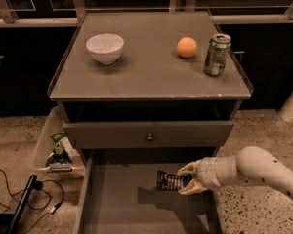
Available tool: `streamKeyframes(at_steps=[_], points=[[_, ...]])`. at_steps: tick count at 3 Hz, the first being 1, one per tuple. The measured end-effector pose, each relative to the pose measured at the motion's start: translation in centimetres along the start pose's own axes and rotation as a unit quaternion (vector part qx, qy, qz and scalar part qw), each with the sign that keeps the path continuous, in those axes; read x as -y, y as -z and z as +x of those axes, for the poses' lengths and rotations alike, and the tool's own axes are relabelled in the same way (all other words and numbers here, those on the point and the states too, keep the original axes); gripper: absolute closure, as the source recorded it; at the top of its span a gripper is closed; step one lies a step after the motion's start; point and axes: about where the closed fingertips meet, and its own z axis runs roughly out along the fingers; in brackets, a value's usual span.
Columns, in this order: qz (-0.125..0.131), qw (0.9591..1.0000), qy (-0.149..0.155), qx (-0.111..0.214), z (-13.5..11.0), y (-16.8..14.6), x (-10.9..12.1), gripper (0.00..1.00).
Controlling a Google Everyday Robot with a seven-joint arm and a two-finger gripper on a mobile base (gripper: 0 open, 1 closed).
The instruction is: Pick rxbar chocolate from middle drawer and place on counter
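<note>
Black bar: pinched by its right end in the claw, held just above the drawer floor, its shadow below.
Risk: the end-only grip may let it twist out, or it may catch the front above the claw on the way to the counter.
Drawer: nothing else seen.
Bowl, far up-left of the claw: looks empty.

Counter: bowl, orange, can; gripper with rxbar chocolate over drawer

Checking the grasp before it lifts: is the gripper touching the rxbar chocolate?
Touching. The camera view shows the gripper with one finger above and one below the right end of the rxbar chocolate, pinching it in the open middle drawer.
</note>
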Motion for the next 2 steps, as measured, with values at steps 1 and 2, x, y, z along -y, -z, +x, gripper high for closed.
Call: streamKeyframes(at_steps=[1,2], points=[[0.007,0.9983,0.053,-0.021,-4.5,1.9,1.7,1.0],[0.028,0.9914,0.118,-0.048,-11.5,5.9,6.0,1.0]])
